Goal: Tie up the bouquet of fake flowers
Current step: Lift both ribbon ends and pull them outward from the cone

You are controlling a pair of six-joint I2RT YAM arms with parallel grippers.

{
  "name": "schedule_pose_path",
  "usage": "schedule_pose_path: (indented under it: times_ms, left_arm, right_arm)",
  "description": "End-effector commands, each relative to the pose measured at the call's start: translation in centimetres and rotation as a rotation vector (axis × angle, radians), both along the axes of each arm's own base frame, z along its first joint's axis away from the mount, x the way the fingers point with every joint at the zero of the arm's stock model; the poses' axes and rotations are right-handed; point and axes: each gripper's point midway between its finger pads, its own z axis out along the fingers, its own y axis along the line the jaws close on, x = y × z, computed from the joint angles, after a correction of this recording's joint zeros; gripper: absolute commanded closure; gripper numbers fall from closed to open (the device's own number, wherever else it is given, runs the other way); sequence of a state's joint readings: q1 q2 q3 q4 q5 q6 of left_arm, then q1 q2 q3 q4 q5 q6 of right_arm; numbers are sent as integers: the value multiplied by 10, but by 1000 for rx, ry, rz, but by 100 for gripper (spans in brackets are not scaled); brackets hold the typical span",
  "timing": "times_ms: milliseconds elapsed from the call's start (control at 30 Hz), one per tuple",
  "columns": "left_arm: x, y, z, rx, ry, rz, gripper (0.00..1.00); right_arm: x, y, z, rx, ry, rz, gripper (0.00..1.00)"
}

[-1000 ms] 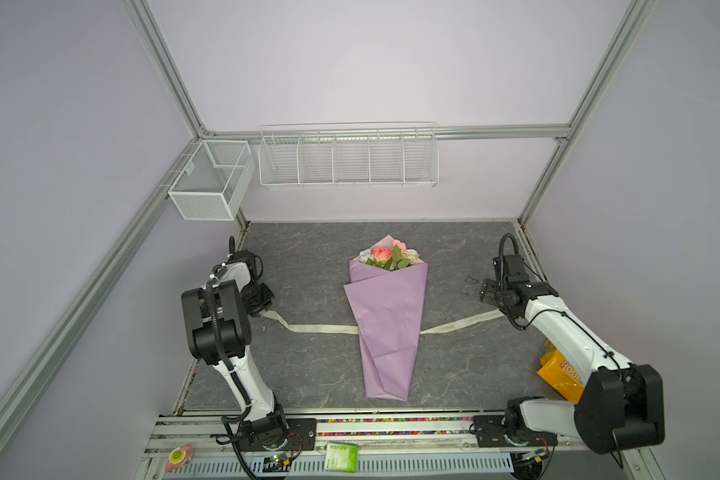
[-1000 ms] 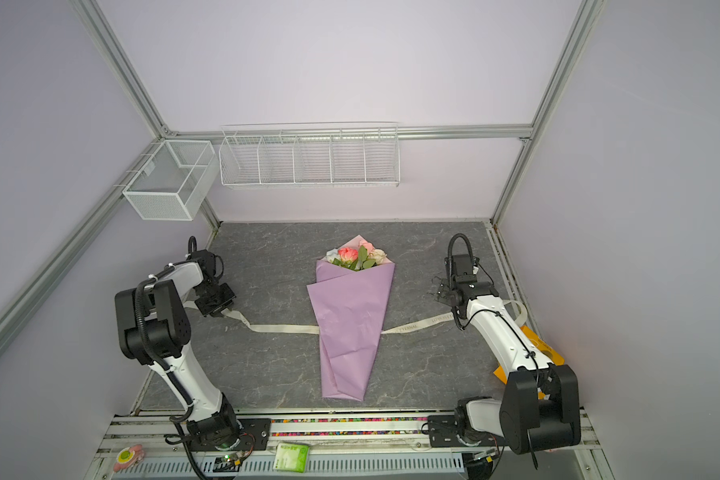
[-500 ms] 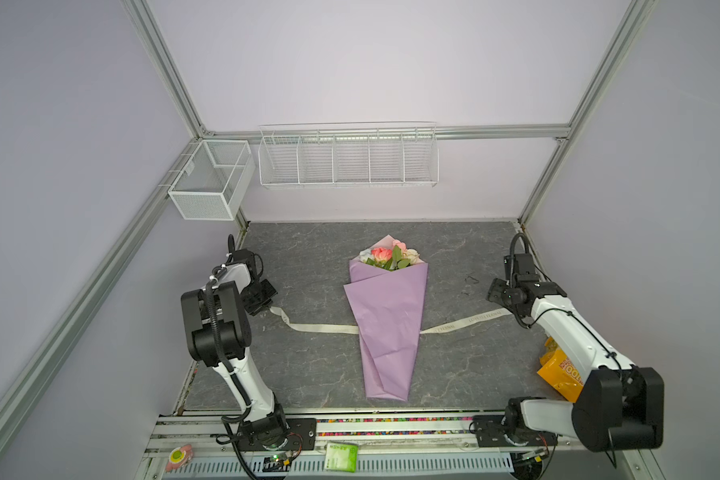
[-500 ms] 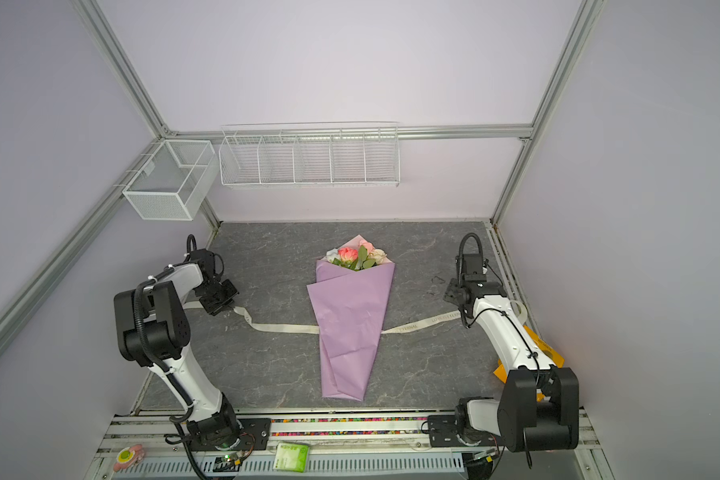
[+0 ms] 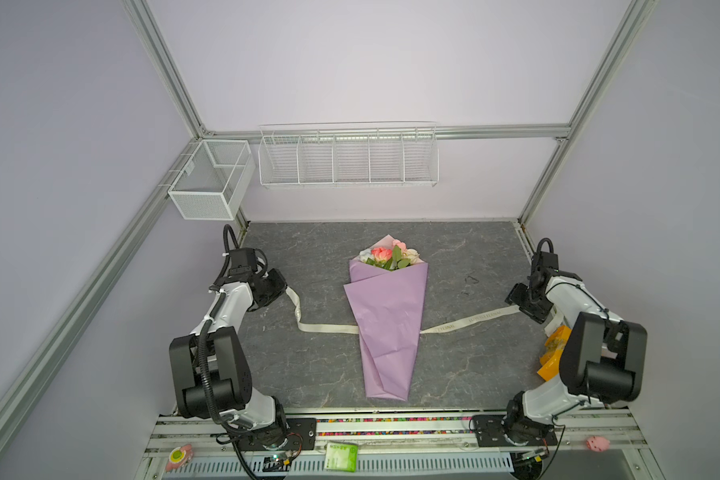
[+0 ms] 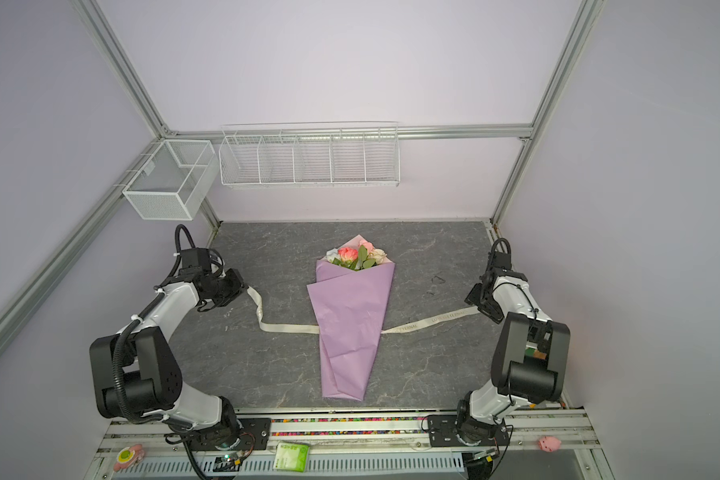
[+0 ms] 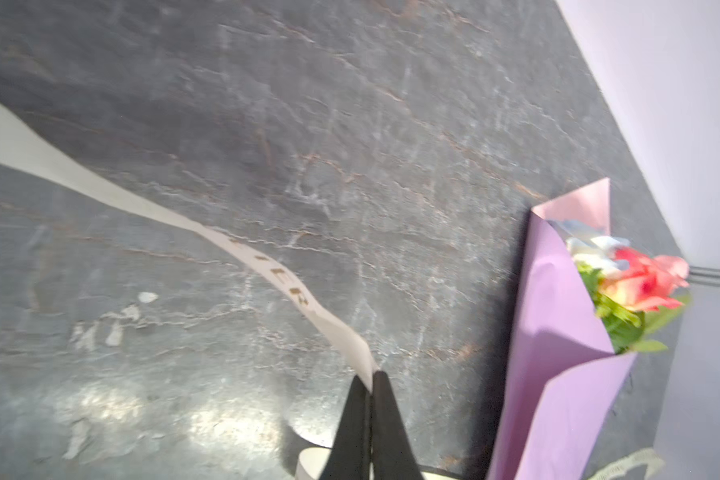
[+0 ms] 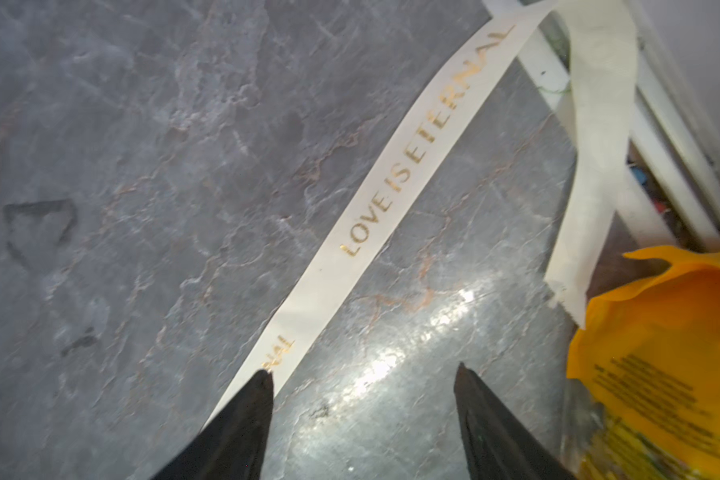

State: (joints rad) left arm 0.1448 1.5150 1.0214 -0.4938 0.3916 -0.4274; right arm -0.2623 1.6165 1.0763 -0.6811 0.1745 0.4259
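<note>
At centre of a top view, bouquet of fake flowers point(image 5: 387, 258), left gripper point(image 7: 370, 380) pinching ribbon point(image 7: 267, 266), right gripper point(image 8: 362, 376) spread wide, empty, over ribbon.

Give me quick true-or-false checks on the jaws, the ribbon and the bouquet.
1. The left jaws are shut on the ribbon. True.
2. The right jaws grip the ribbon too. False: they stand open, with the ribbon lying loose by one finger.
3. The ribbon is knotted around the bouquet. False: it passes under the wrap, and its ends lie out to either side.
4. The bouquet's flower heads point toward the back wall. True.
5. An orange packet lies by the right arm. True.
</note>
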Motion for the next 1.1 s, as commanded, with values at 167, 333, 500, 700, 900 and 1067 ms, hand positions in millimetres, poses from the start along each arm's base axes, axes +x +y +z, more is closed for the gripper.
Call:
schedule_pose_path:
  times_ms: [167,333,500,700,900,1067]
  left_arm:
    - [-4,-28,32,-91,-165,-99,100]
    - [-9,-36,44,-124,-197,-131,100]
    - [-14,-41,47,-147,-214,-136,100]
    - [-20,-40,67,-131,-260,-129,100]
    - [-26,-34,93,-78,-300,-116,100]
    - [-32,-14,115,28,-314,-37,100]
  right_arm:
    - [12,-57,-14,24,6,-134,27]
    - [25,-62,-29,37,24,-114,29]
    - [33,-62,-47,60,40,-101,36]
    - [42,-55,-50,102,2,-76,64]
    - [55,-53,1,59,-144,-51,89]
    - [66,-12,63,107,-323,49,93]
